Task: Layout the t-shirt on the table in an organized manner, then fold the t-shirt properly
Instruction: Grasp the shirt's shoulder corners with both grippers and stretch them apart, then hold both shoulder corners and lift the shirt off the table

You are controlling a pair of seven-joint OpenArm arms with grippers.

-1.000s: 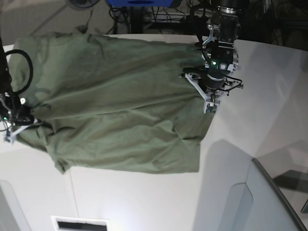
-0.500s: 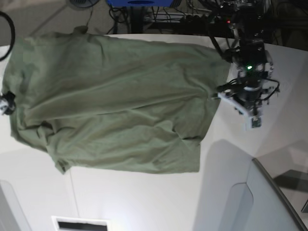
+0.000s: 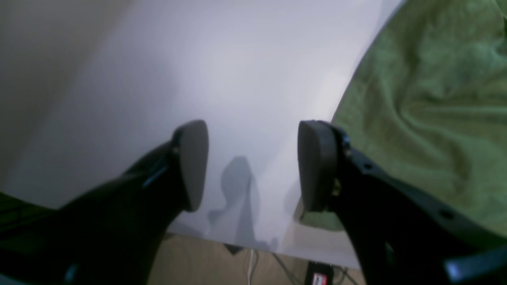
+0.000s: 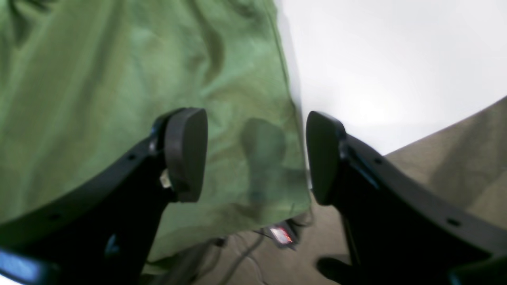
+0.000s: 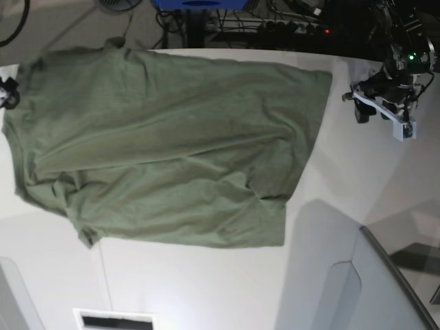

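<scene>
Both claws have let go and pulled away since a second ago: back then the left one sat on the shirt's edge and the right one was pinching the opposite end, and now the shirt has slid out wider and lies free.

Left claw (image 5: 382, 113) is hanging off past the far corner of the t-shirt (image 5: 165, 144), apart from the cloth, over bare white surface (image 5: 206, 289). In its wrist view the two dark pads stand well apart with nothing between them, just the surface below and the shirt's edge (image 3: 427, 103) running just beside the one pad.

Right claw (image 4: 255, 156) is also spread open and empty. It hovers right over the shirt's border (image 4: 119, 79), one pad above green cloth, the other above white surface (image 4: 388, 63) near the rim. In the base view only a tiny bit of it peeks in at the frame's edge, so not much to tell there.

Shirt itself: plain olive green, spread flat across most of the surface's far half, roughly rectangular. Still rumpled, with long diagonal creases through the middle and a bunched fold near the lower hem. A corner of it hangs slightly past the surface's far rim.
</scene>
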